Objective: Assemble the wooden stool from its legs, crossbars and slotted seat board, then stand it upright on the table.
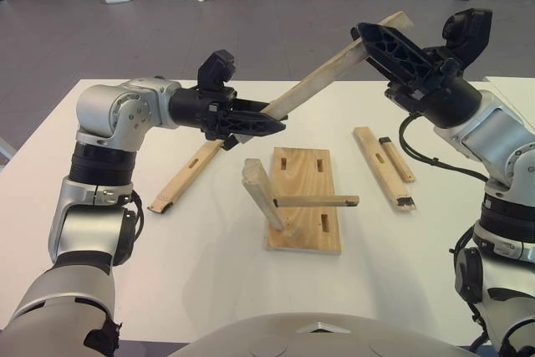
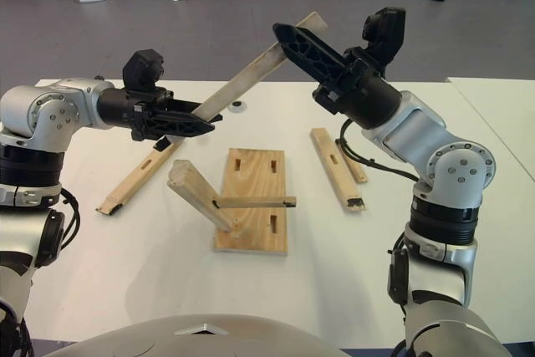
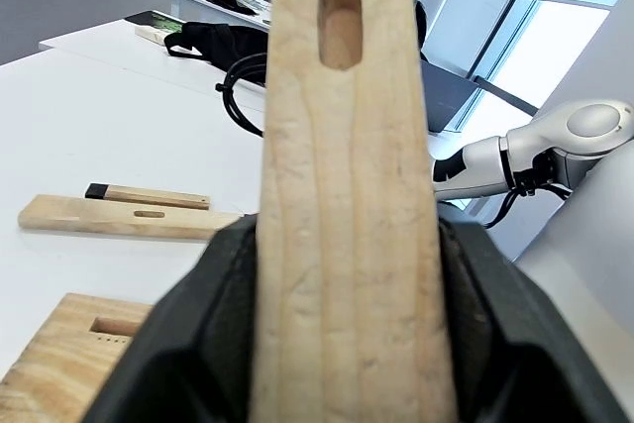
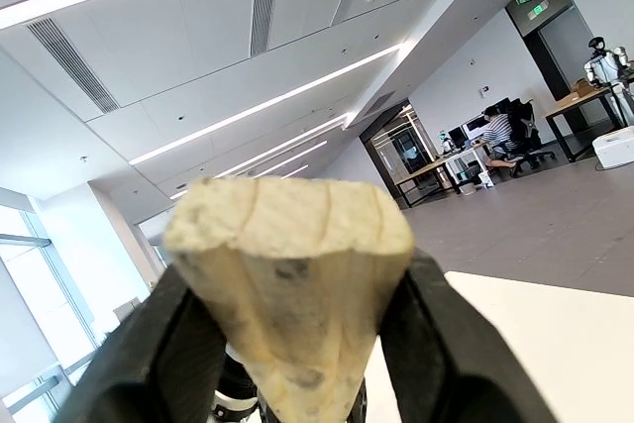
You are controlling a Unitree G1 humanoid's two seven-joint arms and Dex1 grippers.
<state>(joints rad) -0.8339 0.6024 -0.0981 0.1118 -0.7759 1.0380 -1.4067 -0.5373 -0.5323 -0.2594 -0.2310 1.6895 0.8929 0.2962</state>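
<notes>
Left fingers (image 1: 261,126) and right fingers (image 1: 391,43) clamp one raised leg (image 1: 322,81) — seemingly its ends.

Seat board (image 1: 303,175), held leg (image 1: 326,79) pale grained wood; table (image 1: 209,277) white; floor (image 1: 284,18) grey.

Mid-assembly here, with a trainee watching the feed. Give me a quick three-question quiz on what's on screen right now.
1. Multiple choice: what holds the raised leg? A) the left gripper alone B) the right gripper alone C) both grippers D) neither
2. True or false: the seat board has no leg fitted yet.
3. Count: how many loose wooden pieces lie on the table on the robot's right of the seat board?

Key
1. C: the left gripper is shut on its lower end, the right gripper on its upper end.
2. False: one tilted leg stands in it, with a crossbar sticking out.
3. Two: a longer piece and a shorter piece, side by side.
</notes>
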